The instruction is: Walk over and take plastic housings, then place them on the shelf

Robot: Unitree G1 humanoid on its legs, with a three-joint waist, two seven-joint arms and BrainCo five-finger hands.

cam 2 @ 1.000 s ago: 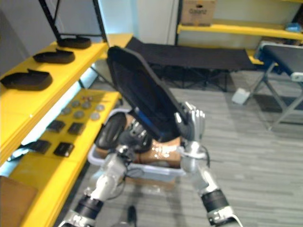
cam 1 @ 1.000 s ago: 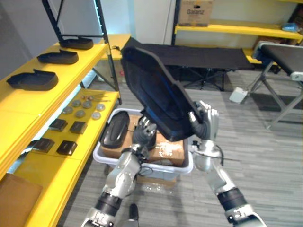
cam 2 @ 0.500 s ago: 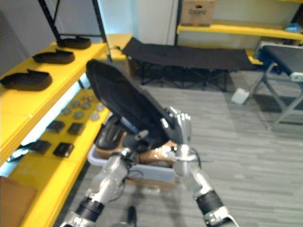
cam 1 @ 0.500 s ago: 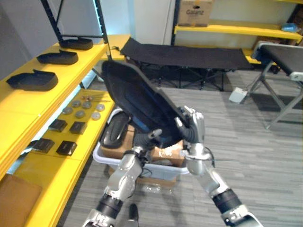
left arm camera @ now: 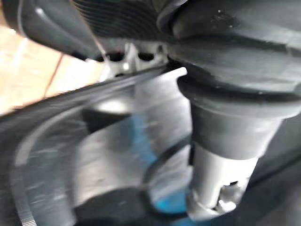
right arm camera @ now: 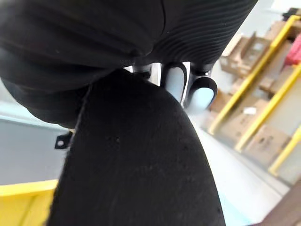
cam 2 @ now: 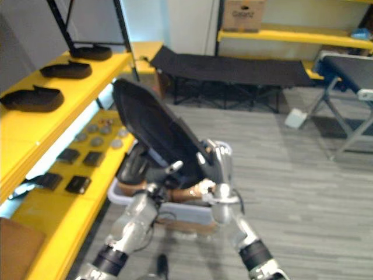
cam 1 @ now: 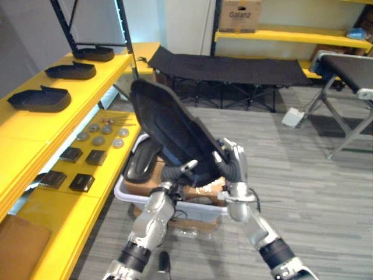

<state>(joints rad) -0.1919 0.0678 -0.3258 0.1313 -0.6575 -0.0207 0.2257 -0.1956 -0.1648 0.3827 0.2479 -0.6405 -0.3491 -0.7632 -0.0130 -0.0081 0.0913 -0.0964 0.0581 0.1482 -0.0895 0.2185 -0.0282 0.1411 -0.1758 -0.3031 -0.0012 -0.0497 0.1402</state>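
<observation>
Head view: the right hand holds one large black plastic housing, tilted, above the white bin. The left hand is closing on its lower edge over the bin. The right hand wraps the edge toward the bin's right side. A second housing lies inside the bin. The yellow shelf stands left of the bin.

Left wrist view: thumb pressed on the housing's inner face. It's blurred, so probably a pinch still closing.

Right wrist view: fingers curl behind the housing's rim.
</observation>
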